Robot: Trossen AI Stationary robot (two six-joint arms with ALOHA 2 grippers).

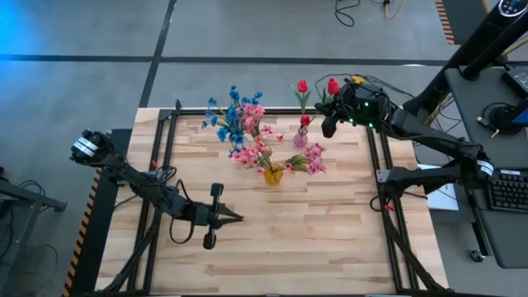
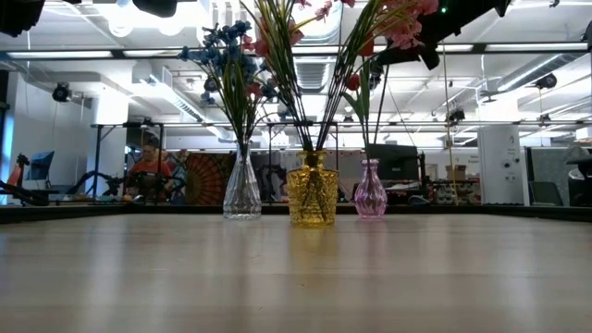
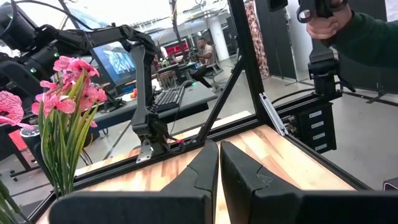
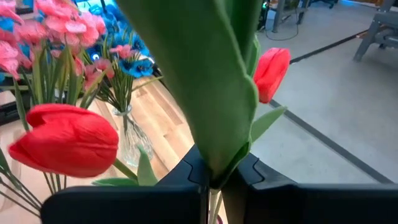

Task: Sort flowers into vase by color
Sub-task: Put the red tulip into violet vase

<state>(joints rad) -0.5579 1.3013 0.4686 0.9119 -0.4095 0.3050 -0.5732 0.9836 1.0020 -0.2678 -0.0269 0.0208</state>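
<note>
Three vases stand at the table's far middle. A clear vase (image 2: 242, 190) holds blue flowers (image 1: 224, 120), and a yellow vase (image 1: 273, 175) holds pink flowers (image 1: 309, 158). A small pink vase (image 1: 300, 139) holds red tulips (image 1: 302, 86). My right gripper (image 1: 328, 125) hangs just right of the pink vase, shut on another red tulip (image 1: 332, 86). My left gripper (image 1: 238, 218) waits shut and level over the near left of the table, with nothing in it. My right gripper pinches the red tulip by its green leaf and stem (image 4: 214, 168), below the bud (image 4: 272, 73), between its two fingers. The fingers come nearly level from the table's right and lie across the stem. The tulip stands about upright, with its bud above the fingers.
A black frame rail (image 1: 375, 157) runs around the table. A desk with a keyboard (image 1: 507, 190) stands beyond the right edge. Beyond the table a person's hand (image 3: 323, 22) shows in the left wrist view. Bare wood (image 1: 330, 239) lies in front of the vases.
</note>
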